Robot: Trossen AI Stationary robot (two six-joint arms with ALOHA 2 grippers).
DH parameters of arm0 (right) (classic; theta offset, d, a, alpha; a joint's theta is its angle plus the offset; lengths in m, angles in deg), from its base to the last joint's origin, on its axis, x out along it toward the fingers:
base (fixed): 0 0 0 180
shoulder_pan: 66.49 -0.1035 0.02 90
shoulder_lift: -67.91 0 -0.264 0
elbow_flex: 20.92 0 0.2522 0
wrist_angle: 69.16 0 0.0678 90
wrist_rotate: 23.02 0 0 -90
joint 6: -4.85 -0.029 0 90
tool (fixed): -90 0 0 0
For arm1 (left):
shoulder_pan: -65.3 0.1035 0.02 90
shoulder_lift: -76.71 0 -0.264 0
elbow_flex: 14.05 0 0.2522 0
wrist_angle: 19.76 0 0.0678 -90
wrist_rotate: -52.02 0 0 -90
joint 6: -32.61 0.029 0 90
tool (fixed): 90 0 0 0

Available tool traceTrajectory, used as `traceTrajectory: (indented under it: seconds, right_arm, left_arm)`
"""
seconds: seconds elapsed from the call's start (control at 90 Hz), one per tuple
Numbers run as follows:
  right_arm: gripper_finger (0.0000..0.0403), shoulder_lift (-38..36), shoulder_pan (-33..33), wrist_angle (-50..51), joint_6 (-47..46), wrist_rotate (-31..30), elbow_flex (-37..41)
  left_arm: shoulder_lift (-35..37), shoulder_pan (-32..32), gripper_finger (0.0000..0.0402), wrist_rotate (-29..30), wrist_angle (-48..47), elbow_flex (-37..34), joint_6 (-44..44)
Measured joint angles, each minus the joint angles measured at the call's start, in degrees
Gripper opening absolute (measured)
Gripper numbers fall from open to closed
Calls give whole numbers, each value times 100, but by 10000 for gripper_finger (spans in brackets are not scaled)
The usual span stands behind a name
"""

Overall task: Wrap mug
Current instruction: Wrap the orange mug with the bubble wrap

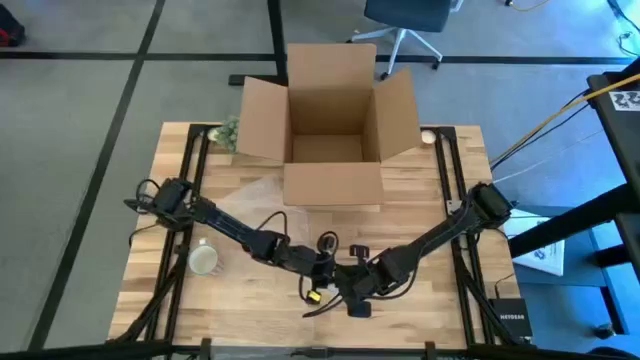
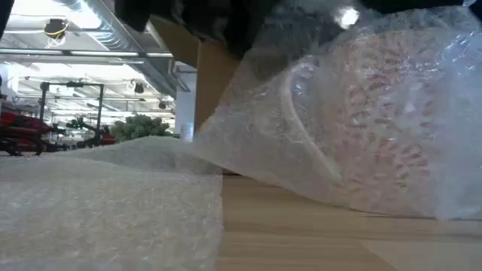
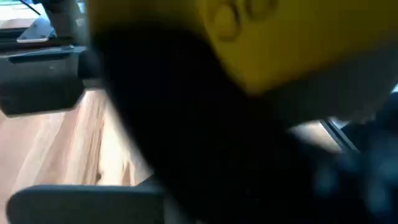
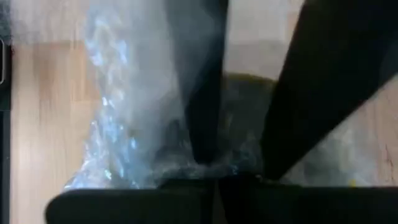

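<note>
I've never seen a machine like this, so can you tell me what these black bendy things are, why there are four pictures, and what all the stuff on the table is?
The black bendy things are two robot arms. Each ends in a gripper, a hand with two fingers. One picture looks straight down from above. One sits low on the table. Two come from little cameras on the arms' wrists.

From above you see a wooden table with an open cardboard box at the far side and a mug standing alone near the left arm. The left gripper and right gripper meet at the table's near edge. There they handle bubble wrap, the see-through bumpy plastic filling the low picture. The right gripper's fingers press into it. The left wrist picture is too blurry to read.
</note>
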Motion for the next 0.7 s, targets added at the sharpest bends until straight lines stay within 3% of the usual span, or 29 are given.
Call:
traceTrajectory:
  seconds: [0.356,0.489,0.7]
  right_arm:
    - [0,-57,0,1978,45,-151,-1570]
    - [0,-66,-2,1591,194,-355,-1702]
    - [0,-46,-11,936,-16,-255,-975]
  left_arm:
    - [16,-16,53,1,90,-17,38]
    - [11,-16,53,2,112,-22,38]
    - [7,-18,53,18,119,-28,48]
